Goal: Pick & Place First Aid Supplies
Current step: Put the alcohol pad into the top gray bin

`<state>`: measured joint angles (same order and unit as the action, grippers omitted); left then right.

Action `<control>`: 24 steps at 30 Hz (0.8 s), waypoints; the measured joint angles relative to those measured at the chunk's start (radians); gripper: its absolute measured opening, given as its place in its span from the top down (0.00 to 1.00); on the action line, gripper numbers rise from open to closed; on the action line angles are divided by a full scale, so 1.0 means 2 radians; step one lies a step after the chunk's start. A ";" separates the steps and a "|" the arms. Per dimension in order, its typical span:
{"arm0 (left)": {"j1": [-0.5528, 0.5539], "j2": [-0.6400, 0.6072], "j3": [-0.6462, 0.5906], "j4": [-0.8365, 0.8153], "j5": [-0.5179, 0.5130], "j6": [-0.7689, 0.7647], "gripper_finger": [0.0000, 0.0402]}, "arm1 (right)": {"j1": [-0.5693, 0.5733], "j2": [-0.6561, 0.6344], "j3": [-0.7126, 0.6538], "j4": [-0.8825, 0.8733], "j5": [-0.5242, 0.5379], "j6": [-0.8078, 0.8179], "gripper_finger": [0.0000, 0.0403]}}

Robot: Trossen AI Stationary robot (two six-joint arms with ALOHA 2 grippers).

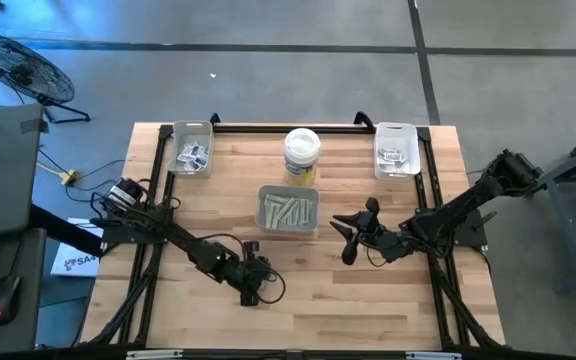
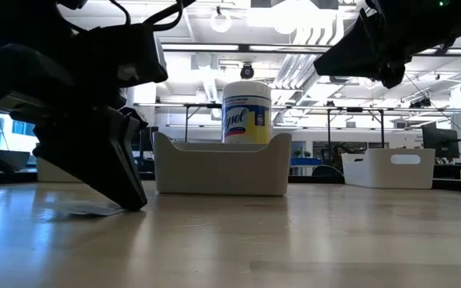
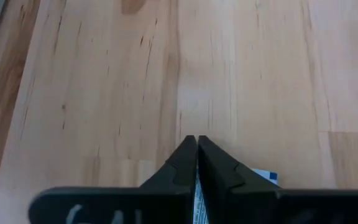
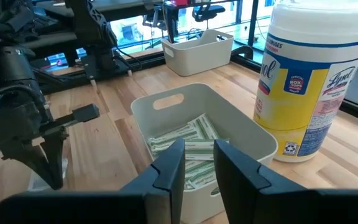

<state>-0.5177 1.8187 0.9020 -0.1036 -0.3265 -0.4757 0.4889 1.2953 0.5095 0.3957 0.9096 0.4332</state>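
- Packet (image 3: pixel 263 177) under the left gripper (image 1: pixel 252 296): one small white square with blue print, flat on the table (image 1: pixel 368 300) near the front edge. Only a corner and a printed sliver show past the fingers (image 3: pixel 185 163), which are pressed together at their tips, down at the wood. Whether they actually pinch the packet I cannot tell.
- In the low view the same packet (image 2: pixel 86 210) shows as a thin pale sheet lying on the table just beside the fingertips.
- Right gripper (image 1: pixel 346 240) hangs above the table to the right of the middle tray, empty, its two fingers (image 4: pixel 168 169) a narrow gap apart.
- Strips (image 4: pixel 185 146): a heap of long, narrow, pale packets with faint green print fills the middle tray (image 1: pixel 288 190); they overlap too much to count.
- Trays: three in all. The middle one is grey and sits just in front of the tub. The left tray (image 1: pixel 190 130) and right tray (image 1: pixel 396 127) stand at the table's far corners.
- Left pile (image 1: pixel 192 156) and right pile (image 1: pixel 390 157): each corner tray holds a small cluster of white square packets with dark print, too small to count.
- Tub (image 1: pixel 302 155): one, tall, round and white with a yellow label, upright between the corner trays, touching or nearly touching the middle tray.
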 joint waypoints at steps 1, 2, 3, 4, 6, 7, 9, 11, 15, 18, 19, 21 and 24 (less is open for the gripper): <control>0.000 0.000 0.000 0.000 -0.002 0.000 0.98 | 0.000 0.000 0.000 -0.001 0.000 -0.002 0.81; 0.000 -0.002 -0.001 0.000 -0.004 0.000 0.98 | 0.000 0.000 0.000 -0.001 0.000 -0.003 0.81; 0.000 -0.006 -0.001 0.000 -0.004 0.000 0.99 | 0.000 0.000 0.000 -0.001 0.000 -0.003 0.81; 0.000 -0.010 -0.002 -0.001 -0.004 0.000 0.99 | 0.000 0.000 0.000 -0.001 0.000 -0.003 0.81; 0.000 -0.024 -0.003 -0.013 -0.004 0.002 0.99 | 0.000 0.000 0.000 -0.002 0.000 -0.002 0.81; -0.001 -0.033 -0.005 -0.019 -0.005 0.007 0.99 | 0.000 0.000 0.000 -0.003 0.000 -0.003 0.81; -0.007 -0.051 -0.005 -0.013 -0.011 0.017 1.00 | 0.000 0.000 0.000 -0.004 0.000 -0.002 0.81; -0.014 -0.066 -0.003 -0.009 -0.014 0.029 1.00 | 0.000 0.000 0.000 -0.005 0.000 -0.002 0.81; -0.018 -0.071 -0.003 -0.013 -0.012 0.037 1.00 | 0.000 0.000 0.000 -0.007 0.000 -0.003 0.81; -0.016 -0.071 -0.010 -0.011 -0.012 0.018 0.97 | 0.000 0.000 0.000 -0.008 0.000 -0.002 0.81; -0.016 -0.071 -0.014 -0.012 -0.012 0.014 0.95 | 0.000 0.000 0.000 -0.008 0.000 0.001 0.81; -0.016 -0.071 -0.025 -0.013 -0.016 0.013 0.90 | 0.000 0.000 0.000 -0.008 0.000 0.006 0.81; -0.016 -0.071 -0.032 -0.009 -0.021 0.013 0.78 | -0.001 0.000 0.000 -0.008 0.000 0.006 0.81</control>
<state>-0.5499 1.6764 0.8381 -0.1218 -0.3688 -0.4494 0.4876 1.2949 0.5095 0.3801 0.9092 0.4459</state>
